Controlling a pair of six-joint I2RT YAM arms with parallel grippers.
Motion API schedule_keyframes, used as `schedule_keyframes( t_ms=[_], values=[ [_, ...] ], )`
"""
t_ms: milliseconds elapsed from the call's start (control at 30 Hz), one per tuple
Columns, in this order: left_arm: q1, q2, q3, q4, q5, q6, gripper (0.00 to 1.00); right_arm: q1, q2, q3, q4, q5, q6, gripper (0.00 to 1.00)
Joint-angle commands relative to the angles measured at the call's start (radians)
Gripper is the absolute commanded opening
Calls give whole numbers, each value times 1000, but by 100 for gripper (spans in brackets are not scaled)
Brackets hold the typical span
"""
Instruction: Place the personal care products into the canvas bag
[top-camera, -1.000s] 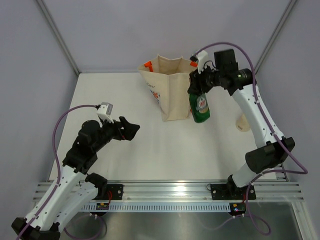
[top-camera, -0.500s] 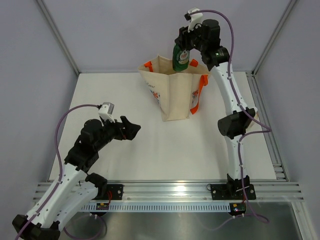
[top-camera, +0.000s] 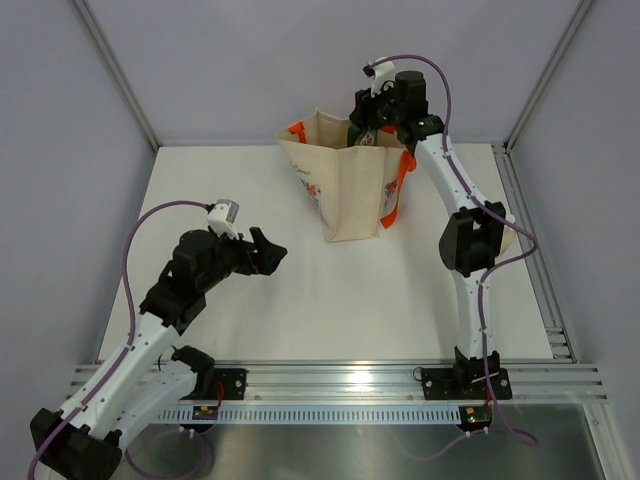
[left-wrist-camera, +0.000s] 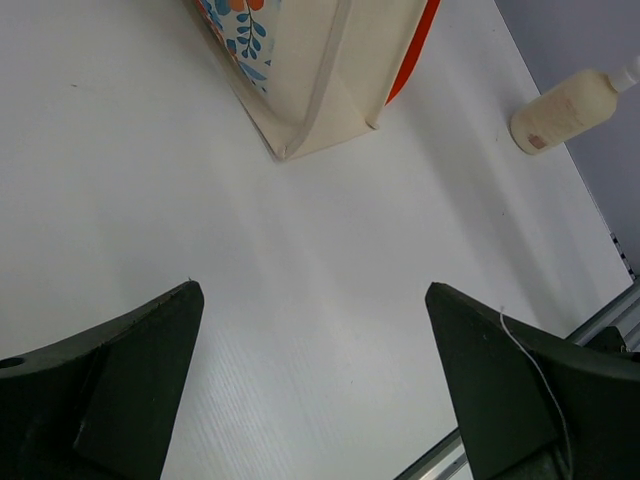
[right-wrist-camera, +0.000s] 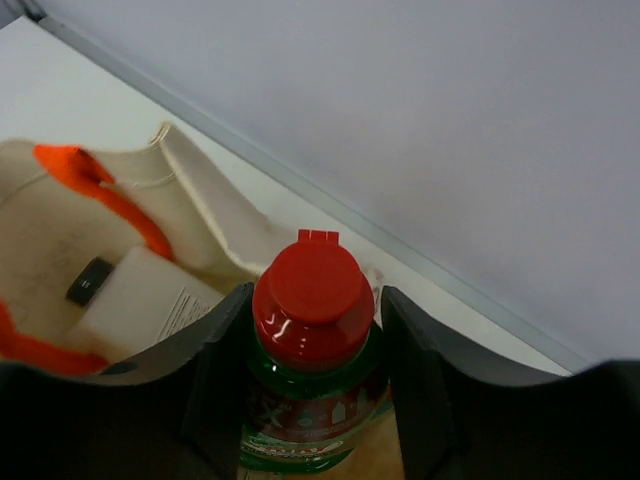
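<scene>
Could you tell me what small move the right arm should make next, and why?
Probably lower a little further, then open. The right tool holds the green bottle upright at the canvas bag's open mouth, seemingly only partly inside. A white bottle already lies within, off to one side.

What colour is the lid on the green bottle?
The green bottle has a bright red cap, clearest in the right wrist view.

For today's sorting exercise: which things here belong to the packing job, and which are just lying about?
Job: canvas bag, green red-capped bottle, white bottle inside the bag, cream bottle on the table.
Not the job: aluminium rail, purple cables.
</scene>
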Motion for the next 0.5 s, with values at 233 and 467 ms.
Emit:
schedule_keyframes(
  t_ms=[233,467],
  values=[
    [-2,12,39,68,27,38,99,-23,-259,7,-323,-214,-45,99],
    [-2,-43,51,6,41,45,99,-76,-426,-109,-410,-341,-45,100]
  ],
)
